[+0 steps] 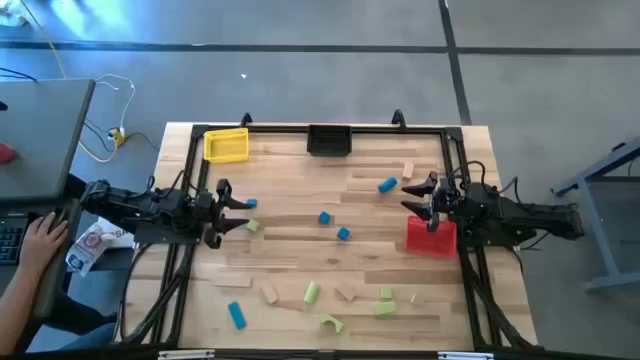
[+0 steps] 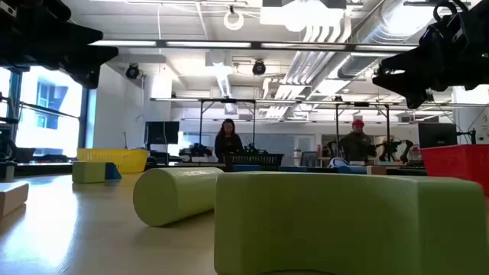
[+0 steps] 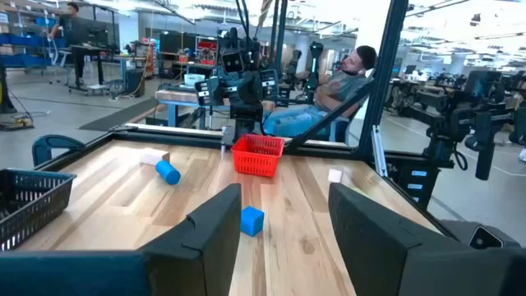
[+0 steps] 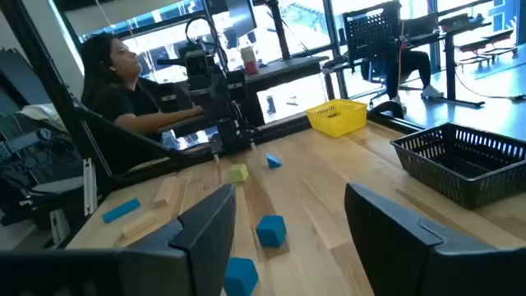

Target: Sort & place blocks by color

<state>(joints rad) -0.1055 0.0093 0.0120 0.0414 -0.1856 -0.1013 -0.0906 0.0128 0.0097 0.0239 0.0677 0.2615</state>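
High view: both tools (image 1: 236, 207) (image 1: 418, 193) open, level.

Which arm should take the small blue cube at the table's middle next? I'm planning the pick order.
Probably either, but I lean right: the small blue cube lies between both open grippers. The right gripper faces it closely, with an open path. The left gripper also faces one.
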